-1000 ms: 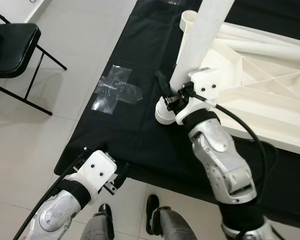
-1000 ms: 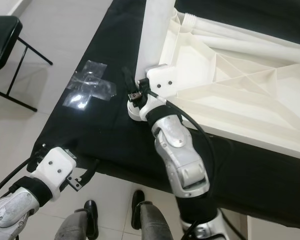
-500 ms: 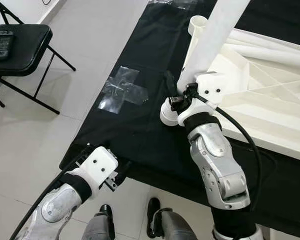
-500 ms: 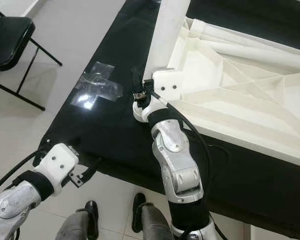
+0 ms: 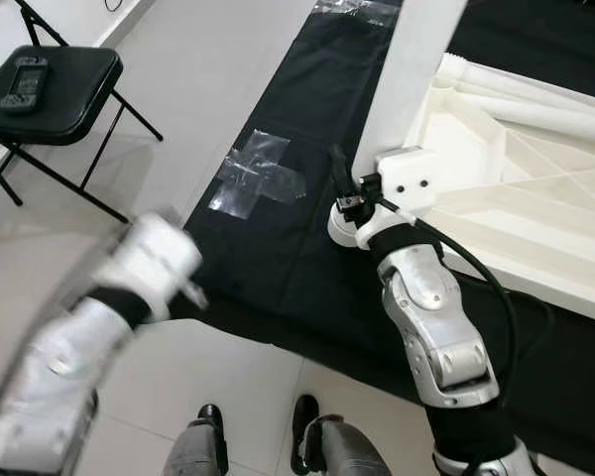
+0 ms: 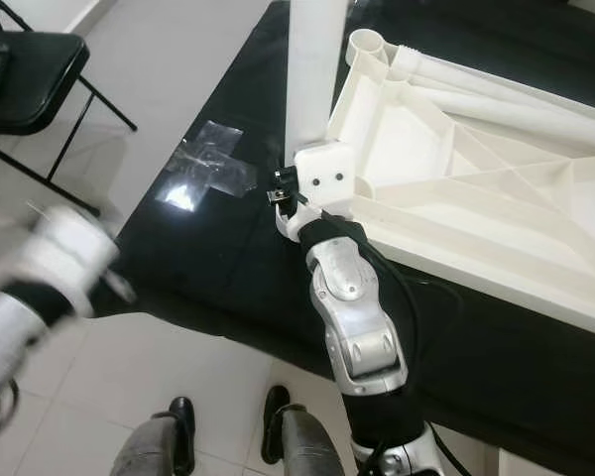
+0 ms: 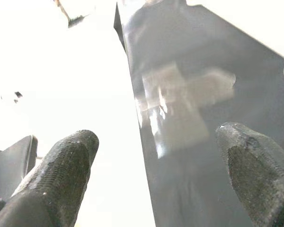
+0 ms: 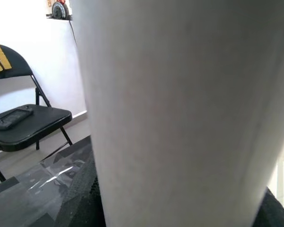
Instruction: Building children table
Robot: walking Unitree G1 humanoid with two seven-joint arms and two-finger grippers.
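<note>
The right hand [image 5: 349, 198] was clamped on a white leg [image 5: 414, 74], which stood nearly upright at the near-left corner of the tabletop [image 6: 496, 198]. In the right wrist view the leg [image 8: 180, 109] ran between the black fingers [image 8: 80, 194], which pressed against its sides. The hold looked meant to keep the leg steady over a corner socket while it was seated or turned in; whether it was fully home could not be told, since the wrist hid the foot of the leg.

The tabletop lay upside down on the black cloth [image 5: 278, 268], ribbed underside up, likely so the sockets faced up for the legs. Its underside formed a shallow tray: spare white legs [image 6: 496, 84] lay along its 12 o'clock wall, kept there probably so they would not roll off. An open round socket [image 6: 370, 43] at the 11 o'clock corner held nothing.

The left hand [image 7: 156, 175] hung with its fingers [image 7: 61, 165] well apart and nothing between them, off the cloth's 9 o'clock edge; in the eye views it was blurred. Beneath it in the wrist view lay the tape cross [image 7: 180, 104] stuck to the cloth.

At 10 o'clock a folding chair [image 5: 50, 84] stood on the floor, well apart, with a dark remote-like device [image 5: 27, 79] on its seat.
</note>
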